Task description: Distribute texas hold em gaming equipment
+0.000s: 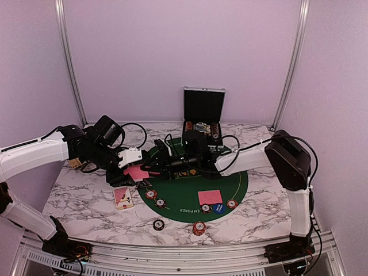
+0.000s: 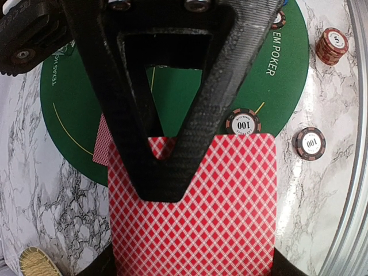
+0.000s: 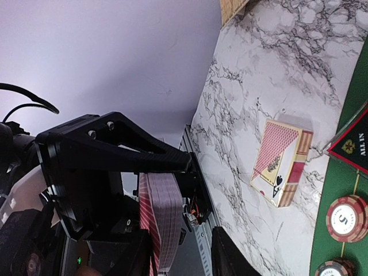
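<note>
Quick tally, mostly from the top view. Red-backed cards come in three lots: one deck (image 2: 195, 218) in my left gripper (image 1: 133, 171) and two piles (image 1: 210, 197) on the mat. One card box (image 1: 123, 197). Poker chips (image 1: 150, 194) sit in six spots, four on the one green mat (image 1: 178, 192) and two on the marble table (image 1: 86, 201). Some are stacked, and I can't count within the stacks. One blue disc (image 1: 218, 209). One triangular token (image 3: 353, 144). One open case (image 1: 203, 106). One basket (image 2: 37, 261).

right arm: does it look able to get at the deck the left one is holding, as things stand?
Probably yes. The left gripper holds the deck raised, and the right gripper has its jaws open, straddling the deck's edge with nothing in between. Whether they touch it yet, I can't tell.
</note>
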Controlling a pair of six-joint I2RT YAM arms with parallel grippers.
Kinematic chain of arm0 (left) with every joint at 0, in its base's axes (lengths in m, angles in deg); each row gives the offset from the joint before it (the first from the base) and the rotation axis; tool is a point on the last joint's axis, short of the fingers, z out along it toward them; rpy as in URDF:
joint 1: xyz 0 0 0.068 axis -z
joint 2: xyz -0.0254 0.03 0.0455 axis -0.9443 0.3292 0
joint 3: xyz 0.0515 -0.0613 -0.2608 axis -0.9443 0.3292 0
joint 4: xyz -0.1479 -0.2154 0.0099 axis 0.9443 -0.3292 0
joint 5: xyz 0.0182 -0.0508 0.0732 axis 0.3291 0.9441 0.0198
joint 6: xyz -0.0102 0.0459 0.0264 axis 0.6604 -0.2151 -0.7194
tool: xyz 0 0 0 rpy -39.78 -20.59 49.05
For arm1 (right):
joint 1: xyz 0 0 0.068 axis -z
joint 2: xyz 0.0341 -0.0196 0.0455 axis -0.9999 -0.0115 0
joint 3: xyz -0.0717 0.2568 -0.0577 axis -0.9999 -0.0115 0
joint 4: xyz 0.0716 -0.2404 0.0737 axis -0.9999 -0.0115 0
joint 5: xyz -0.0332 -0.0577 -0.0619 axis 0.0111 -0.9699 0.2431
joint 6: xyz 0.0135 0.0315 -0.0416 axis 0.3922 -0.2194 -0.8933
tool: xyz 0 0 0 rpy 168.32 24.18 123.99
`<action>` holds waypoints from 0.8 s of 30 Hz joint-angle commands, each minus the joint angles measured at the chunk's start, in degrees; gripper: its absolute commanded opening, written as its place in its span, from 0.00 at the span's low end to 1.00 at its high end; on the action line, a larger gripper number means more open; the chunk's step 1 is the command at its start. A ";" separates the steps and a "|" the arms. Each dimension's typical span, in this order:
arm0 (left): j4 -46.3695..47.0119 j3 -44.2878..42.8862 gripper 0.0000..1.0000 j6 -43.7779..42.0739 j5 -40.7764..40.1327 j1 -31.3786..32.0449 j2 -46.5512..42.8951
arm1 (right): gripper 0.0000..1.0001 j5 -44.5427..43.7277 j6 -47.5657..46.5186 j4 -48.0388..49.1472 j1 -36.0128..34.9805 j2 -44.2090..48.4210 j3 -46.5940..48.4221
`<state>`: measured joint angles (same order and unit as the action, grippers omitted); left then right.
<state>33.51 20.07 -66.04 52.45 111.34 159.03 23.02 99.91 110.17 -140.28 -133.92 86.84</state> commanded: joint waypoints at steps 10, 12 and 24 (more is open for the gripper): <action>-0.53 0.05 0.00 -0.01 0.33 -0.30 -1.29 | 0.22 0.51 4.83 7.17 1.20 4.29 -4.39; -0.46 0.17 0.00 -0.01 0.30 -0.35 -1.32 | 0.18 0.75 6.91 10.05 1.27 4.30 -5.43; -0.47 0.24 0.00 -0.05 0.43 -0.39 -1.31 | 0.14 0.76 6.82 10.96 1.54 5.40 -7.65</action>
<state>33.53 20.10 -66.04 52.45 111.31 159.01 23.70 110.01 123.55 -139.14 -131.54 78.73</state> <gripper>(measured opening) 0.651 0.151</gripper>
